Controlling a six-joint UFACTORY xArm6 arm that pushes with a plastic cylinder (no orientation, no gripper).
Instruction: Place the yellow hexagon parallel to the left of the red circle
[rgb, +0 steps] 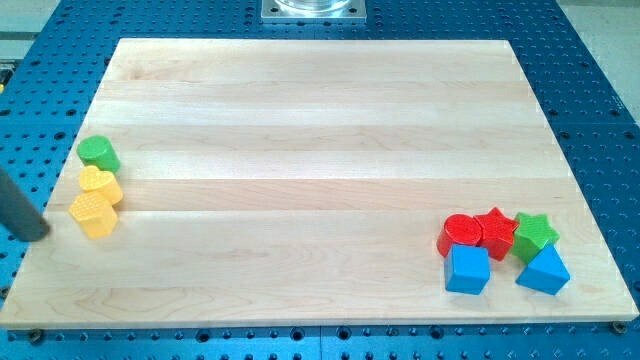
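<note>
The yellow hexagon (94, 215) lies near the board's left edge, at mid height in the view. The red circle (460, 234) lies far off at the lower right, touching a red star (495, 231). My tip (41, 233) is at the board's left edge. It is just left of the yellow hexagon and slightly below it, with a small gap between them. The dark rod slants up and out of the view's left edge.
A yellow heart (101, 184) touches the hexagon's top, and a green circle (98, 152) sits above that. By the red circle are a green star (535, 234), a blue cube (468, 269) and a blue triangle (543, 271). The wooden board (320, 150) lies on a blue perforated table.
</note>
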